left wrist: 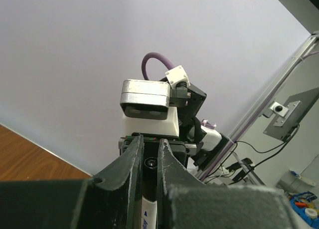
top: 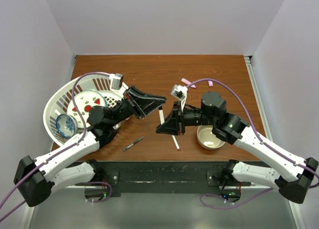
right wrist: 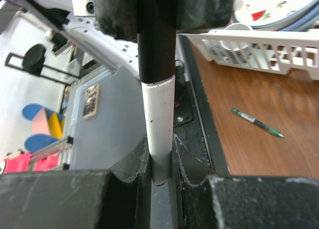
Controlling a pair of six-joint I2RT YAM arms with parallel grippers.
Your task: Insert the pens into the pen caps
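**Two arms meet above the worktop (top: 224, 69)**

Left fingers (top: 151, 100) and right fingers (top: 167, 124) grip one white pen (top: 161, 114) between them. A second white pen (top: 175, 141) and a dark pen (top: 133, 143) lie by the near edge; a white basket (top: 99, 83) sits at the left edge.

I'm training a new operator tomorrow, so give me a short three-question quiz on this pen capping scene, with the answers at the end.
1. True or false: the jaws of the left gripper and of the right gripper are both shut on the same white pen.
2. Multiple choice: what holds the plate and the blue bowl? A) the white basket B) a metal tray C) a cardboard box
3. Fill in: the dark pen lies loose on the ____.
Key: 1 true; 2 A; 3 table.
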